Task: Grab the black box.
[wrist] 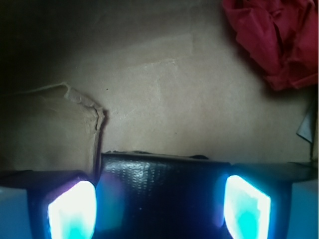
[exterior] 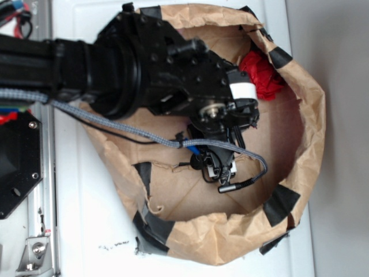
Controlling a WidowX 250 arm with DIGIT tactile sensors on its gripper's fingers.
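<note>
Exterior view. The WidowX arm reaches from the left over a brown paper nest [exterior: 300, 115] patched with black tape [exterior: 281, 203], lying on a white tabletop [exterior: 98, 231]. The gripper [exterior: 216, 167] points down at the paper floor near the nest's middle; the arm and its braided cable [exterior: 115, 124] hide the black box, and finger spacing cannot be read from here. A crumpled red cloth [exterior: 262, 75] lies against the upper right wall, apart from the gripper. A black hexagonal plate [exterior: 17, 167] sits outside the nest at the left edge.

Wrist view. The black box [wrist: 164, 191] fills the lower middle of the frame, its textured top lying flat on the paper and its far edge running straight across. It lies directly between the two fingers [wrist: 72, 211], which glow blue-white and stand spread, one on each side, so the box is straddled but apparently not yet pinched. The red cloth sits well beyond, upper right. Judged from this, closing in place should suffice.
</note>
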